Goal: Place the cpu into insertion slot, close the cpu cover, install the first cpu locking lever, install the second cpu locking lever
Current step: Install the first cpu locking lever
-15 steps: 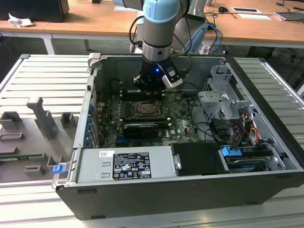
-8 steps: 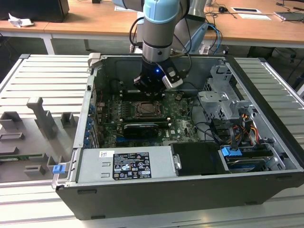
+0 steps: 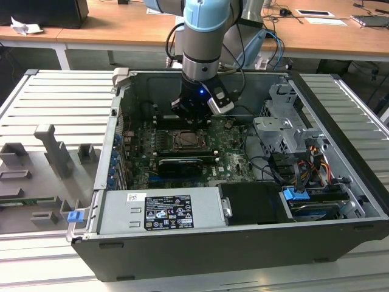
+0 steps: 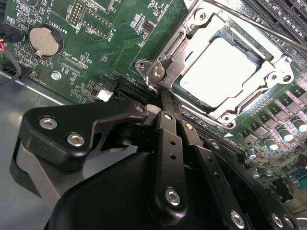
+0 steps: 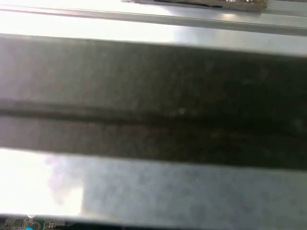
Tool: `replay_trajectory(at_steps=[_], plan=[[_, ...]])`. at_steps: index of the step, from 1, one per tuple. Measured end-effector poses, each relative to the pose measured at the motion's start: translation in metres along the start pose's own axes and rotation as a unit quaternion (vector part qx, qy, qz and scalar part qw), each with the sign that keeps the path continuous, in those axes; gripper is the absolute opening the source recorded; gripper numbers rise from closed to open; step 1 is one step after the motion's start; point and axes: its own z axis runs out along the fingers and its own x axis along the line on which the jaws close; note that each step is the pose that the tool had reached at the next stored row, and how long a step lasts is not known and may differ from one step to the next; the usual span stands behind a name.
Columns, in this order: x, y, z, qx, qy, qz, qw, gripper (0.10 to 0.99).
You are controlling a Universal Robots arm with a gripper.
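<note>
second wrist view, jaws (image 4: 160,103) together beside cpu cover (image 4: 211,43), cpu (image 4: 223,72) seated

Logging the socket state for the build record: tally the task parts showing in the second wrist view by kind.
cpu, seated under the frame: 1
cpu cover, closed down over the chip: 1
insertion slot, dark rim showing at the chip's edge: 1
gripper, fingers together at the socket's corner: 1
Total: 4

Glossy metal cpu cover (image 4: 175,62); shiny cpu (image 4: 225,72).
</note>
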Motion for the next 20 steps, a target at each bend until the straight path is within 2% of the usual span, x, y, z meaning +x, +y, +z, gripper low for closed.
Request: replay_trajectory(at_steps=[2,7,20], plan=[[-0.0001,0.0003,-0.0019,-0.0001,-0.0001,0.0,1.0,0.106],[-0.0003,0.0015,-0.0147,0.0001,0.0,0.0,1.0,0.106],[0.0002,-0.0039,-0.0159,0.0002,0.0,0.0,1.0,0.106]])
